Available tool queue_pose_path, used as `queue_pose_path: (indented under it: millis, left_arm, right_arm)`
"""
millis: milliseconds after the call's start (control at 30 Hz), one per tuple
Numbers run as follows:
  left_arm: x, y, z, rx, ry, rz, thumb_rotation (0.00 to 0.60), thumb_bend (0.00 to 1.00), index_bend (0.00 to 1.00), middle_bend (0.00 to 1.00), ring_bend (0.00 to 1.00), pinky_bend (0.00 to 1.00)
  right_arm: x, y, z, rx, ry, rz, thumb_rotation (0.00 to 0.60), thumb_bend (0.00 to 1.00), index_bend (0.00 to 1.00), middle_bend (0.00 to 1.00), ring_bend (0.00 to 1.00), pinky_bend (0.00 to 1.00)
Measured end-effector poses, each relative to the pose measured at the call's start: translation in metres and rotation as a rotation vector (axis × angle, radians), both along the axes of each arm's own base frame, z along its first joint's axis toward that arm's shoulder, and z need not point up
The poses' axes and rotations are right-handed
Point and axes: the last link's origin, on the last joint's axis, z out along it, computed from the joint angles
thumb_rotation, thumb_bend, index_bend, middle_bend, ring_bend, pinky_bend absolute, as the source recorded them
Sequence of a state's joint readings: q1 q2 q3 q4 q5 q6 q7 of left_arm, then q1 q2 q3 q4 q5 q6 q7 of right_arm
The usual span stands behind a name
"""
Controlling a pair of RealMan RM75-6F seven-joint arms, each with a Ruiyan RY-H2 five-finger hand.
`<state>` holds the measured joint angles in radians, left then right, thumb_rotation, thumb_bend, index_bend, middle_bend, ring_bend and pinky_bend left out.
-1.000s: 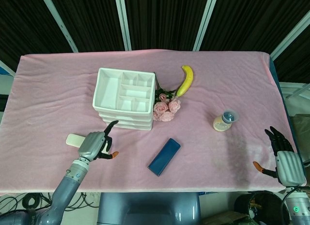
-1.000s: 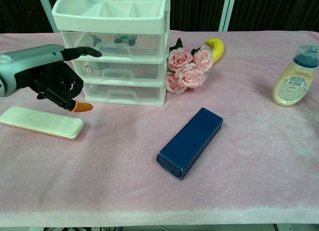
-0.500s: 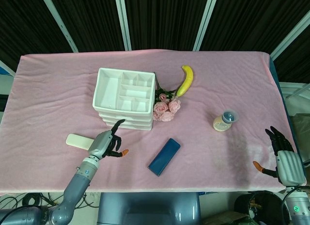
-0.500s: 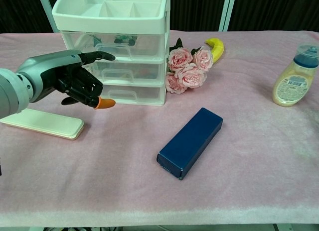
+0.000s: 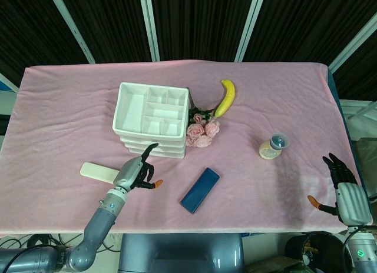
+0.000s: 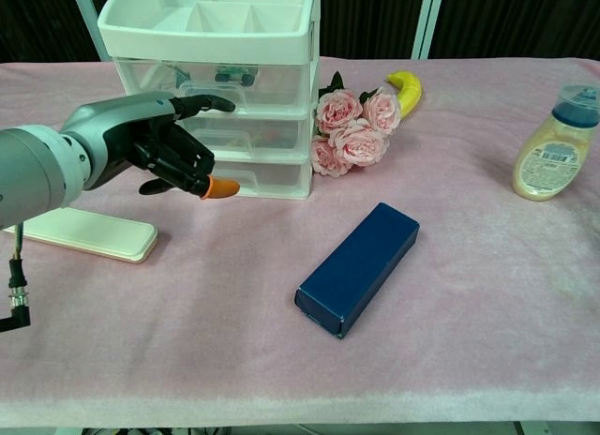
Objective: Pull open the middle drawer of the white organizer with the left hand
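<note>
- Organizer (image 6: 217, 88) is seen at the back left of the table (image 5: 59, 120), with three drawers stacked under an open compartment tray; the middle drawer (image 6: 246, 135) is shut, its front facing the robot, and its handle is run crosswise, left to right.
- Left hand (image 6: 155, 149) is held just in front of the drawer fronts; one finger is stretched toward the organizer, its tip seen over the drawer fronts at about the top of the middle one, while the other fingers (image 6: 183, 163) are curled in and nothing is held. Whether the tip touches the plastic cannot be told.
- The handle is judged to lie just beyond and slightly left of the fingertip, so a short reach forward and a hook under it are called for.
- Right hand (image 5: 347, 193) is seen far off at the table's right edge, spread and empty; the left is by far the nearer.
- Counted, left to right: one white case (image 6: 80, 231), one organizer, one bunch of roses (image 6: 352, 126), one blue box (image 6: 358, 266), one banana (image 6: 405, 88), one bottle (image 6: 553, 144).
</note>
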<state>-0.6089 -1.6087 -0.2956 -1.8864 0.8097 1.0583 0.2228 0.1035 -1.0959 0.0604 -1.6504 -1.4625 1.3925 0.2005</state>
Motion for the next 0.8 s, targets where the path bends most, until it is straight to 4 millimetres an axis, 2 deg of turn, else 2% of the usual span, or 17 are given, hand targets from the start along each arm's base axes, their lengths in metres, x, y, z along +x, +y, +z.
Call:
queue_pose_path:
  millis: [267,600,800]
  left_arm:
    - [0.011,0.0,-0.004,-0.003,-0.015,-0.014,0.6,0.25,0.02,0.79,0.8,0.88]
    - [0.013,0.002,-0.009,-0.002,-0.032,0.001,0.6,0.26,0.03,0.79,0.8,0.88]
    - [0.014,0.001,-0.014,-0.018,-0.052,0.004,0.6,0.26,0.11,0.8,0.81,0.89]
  right_arm:
    - [0.0,0.0,0.0,0.001,0.0,0.001,0.6,0.08,0.0,0.0,0.0,0.12]
    - [0.0,0.001,0.0,0.001,-0.003,0.001,0.6,0.08,0.0,0.0,0.0,0.12]
    - [0.0,0.001,0.0,0.003,-0.01,-0.003,0.6,0.08,0.0,0.0,0.0,0.12]
